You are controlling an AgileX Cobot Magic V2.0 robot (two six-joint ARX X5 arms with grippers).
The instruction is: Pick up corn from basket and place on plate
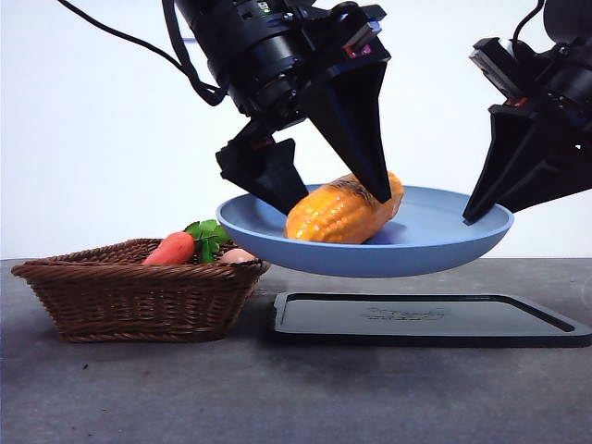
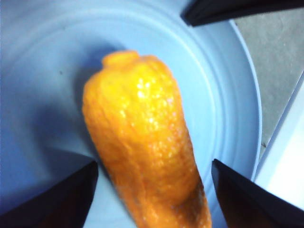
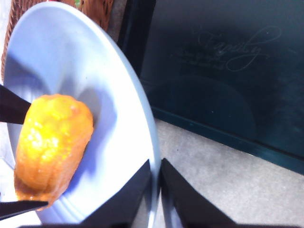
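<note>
The yellow-orange corn (image 1: 338, 215) (image 2: 142, 142) (image 3: 52, 142) lies on the light-blue plate (image 1: 407, 254) (image 2: 47, 71) (image 3: 61, 57). My left gripper (image 1: 338, 203) (image 2: 154, 164) reaches down over it, open. Its jaws straddle the cob, and blue plate shows between one jaw and the corn. My right gripper (image 1: 467, 220) (image 3: 156, 166) is shut on the plate's right rim and holds the plate in the air, level. The brown wicker basket (image 1: 139, 296) (image 3: 95, 7) stands on the table at the left, below and beside the plate.
A red-orange carrot (image 1: 171, 248) with green leaves and a pale pink item (image 1: 236, 256) lie in the basket. A flat black tray (image 1: 425, 319) (image 3: 228, 71) lies on the grey table directly under the raised plate.
</note>
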